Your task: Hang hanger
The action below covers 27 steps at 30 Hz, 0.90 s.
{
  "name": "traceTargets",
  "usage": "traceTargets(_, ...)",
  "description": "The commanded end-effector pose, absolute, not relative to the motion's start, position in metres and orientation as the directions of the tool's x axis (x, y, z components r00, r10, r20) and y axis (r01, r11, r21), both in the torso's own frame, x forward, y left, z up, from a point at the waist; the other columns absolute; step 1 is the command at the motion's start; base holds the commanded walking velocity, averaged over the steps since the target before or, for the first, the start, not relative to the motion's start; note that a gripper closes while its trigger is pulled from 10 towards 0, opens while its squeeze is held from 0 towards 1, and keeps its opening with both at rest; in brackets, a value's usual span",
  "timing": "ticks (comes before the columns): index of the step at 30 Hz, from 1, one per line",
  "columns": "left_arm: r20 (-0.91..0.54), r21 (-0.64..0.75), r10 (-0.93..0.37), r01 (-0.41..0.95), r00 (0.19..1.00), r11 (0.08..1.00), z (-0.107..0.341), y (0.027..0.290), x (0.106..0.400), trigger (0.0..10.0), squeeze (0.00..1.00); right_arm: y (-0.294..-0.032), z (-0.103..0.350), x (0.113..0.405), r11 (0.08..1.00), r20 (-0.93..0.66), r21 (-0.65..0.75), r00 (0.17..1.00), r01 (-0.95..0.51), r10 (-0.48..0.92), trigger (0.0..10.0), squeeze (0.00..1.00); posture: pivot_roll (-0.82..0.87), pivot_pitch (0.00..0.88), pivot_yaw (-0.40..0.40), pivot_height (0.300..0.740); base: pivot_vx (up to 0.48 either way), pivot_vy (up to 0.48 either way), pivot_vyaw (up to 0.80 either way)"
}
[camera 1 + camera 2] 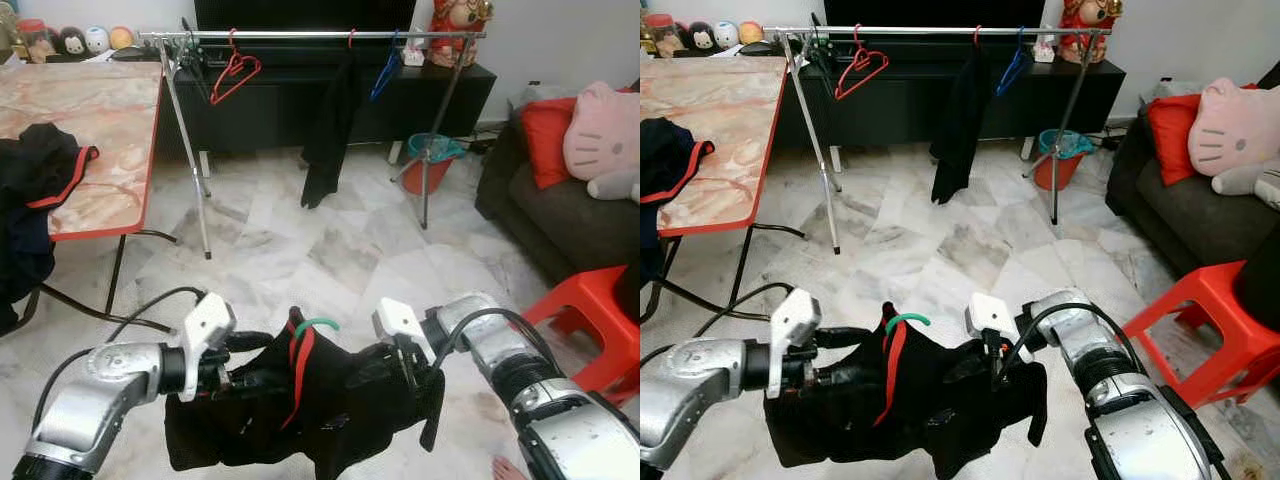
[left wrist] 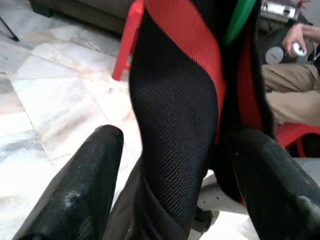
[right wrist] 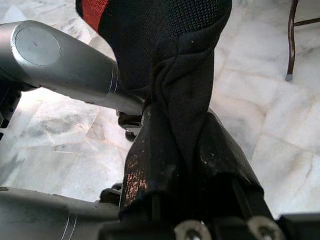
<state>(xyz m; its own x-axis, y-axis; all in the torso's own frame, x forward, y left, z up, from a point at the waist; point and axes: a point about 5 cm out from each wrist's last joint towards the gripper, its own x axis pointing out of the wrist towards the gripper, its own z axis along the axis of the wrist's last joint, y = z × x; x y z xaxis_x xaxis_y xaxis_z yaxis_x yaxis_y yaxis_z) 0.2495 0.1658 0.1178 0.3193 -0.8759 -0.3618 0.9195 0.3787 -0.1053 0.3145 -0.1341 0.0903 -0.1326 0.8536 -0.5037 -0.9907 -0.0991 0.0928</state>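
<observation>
The right gripper holds one garment low in front of the robot. Its left gripper point(image 1: 238, 372) has its fingers point(image 2: 75, 185) spread, with the cloth running between them, while the right gripper point(image 1: 415, 368) is pinched closed on a bunched fold of the fabric. The garment is a black shirt point(image 1: 330, 410) of mesh-like weave with red trim at the neck, and it sits on a green hanger point(image 1: 316, 325) whose hook pokes up out of the collar — the cloth sags between the two arms, above the floor.

Ahead stands a metal clothes rack point(image 1: 300, 36) on thin legs, well apart from the robot; on its rail hang a red hanger point(image 1: 234, 70), a blue hanger point(image 1: 384, 72) and a dark hanging garment point(image 1: 325, 140). A marble-patterned table point(image 1: 100, 130) with a red edge stands to the left, more dark clothing point(image 1: 35, 200) heaped on it. To the right are a dark sofa point(image 1: 560, 220) with a red cushion and a pink plush toy, and a red plastic stool point(image 1: 590, 315). The floor point(image 1: 280, 250) is pale marble tile.
</observation>
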Motion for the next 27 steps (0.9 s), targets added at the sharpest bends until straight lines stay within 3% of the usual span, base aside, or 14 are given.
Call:
traceTargets(1,-0.377,-0.089,-0.870,0.923,0.317,0.375,0.1167,0.1640,0.2502,10.0,0.00,-0.1316,0.0974,0.3163,-0.130,-0.492,0.060,-0.143,-0.990,0.859,0.0,0.00,0.12,0.000,-0.131,0.740,0.000,0.000,0.00)
traceTargets(5,-0.379,-0.088,-0.868,0.921,0.320,0.378,0.1158,0.1631,0.2503,10.0,0.00,-0.1300,0.0990,0.3163,-0.143,-0.488,0.054,-0.151,-0.988,0.860,0.0,0.00,0.11,0.000,-0.131,0.740,0.000,0.000,0.00)
traceTargets(6,-0.378,-0.091,-0.868,0.920,0.322,0.381,0.1158,0.1631,0.2501,9.3,0.00,-0.1299,0.0993,0.3164,-0.143,-0.488,0.053,-0.151,-0.988,0.860,0.0,0.00,0.11,0.000,-0.131,0.740,0.000,0.000,0.00)
traceTargets(7,-0.378,-0.093,-0.867,0.918,0.325,0.385,0.1157,0.1633,0.2501,3.9,0.00,-0.1297,0.0995,0.3165,-0.143,-0.487,0.052,-0.150,-0.988,0.860,0.0,0.00,0.12,0.000,-0.131,0.740,0.000,0.000,0.00)
traceTargets(8,-0.380,-0.093,-0.864,0.915,0.331,0.391,0.1156,0.1638,0.2503,3.9,0.00,-0.1293,0.1000,0.3169,-0.142,-0.484,0.049,-0.148,-0.989,0.862,0.0,0.00,0.12,0.000,-0.131,0.740,0.000,0.000,0.00)
traceTargets(9,-0.378,-0.097,-0.866,0.916,0.328,0.389,0.1159,0.1646,0.2495,0.0,0.00,-0.1291,0.1002,0.3170,-0.140,-0.482,0.048,-0.146,-0.989,0.864,0.0,0.00,0.12,0.000,-0.131,0.740,0.000,0.000,0.00)
traceTargets(27,-0.361,-0.146,-0.894,0.931,0.266,0.336,0.1167,0.1614,0.2425,0.0,0.00,-0.1273,0.1026,0.3182,-0.134,-0.473,0.038,-0.136,-0.990,0.871,0.0,0.00,0.11,0.004,-0.132,0.740,0.000,0.000,0.00)
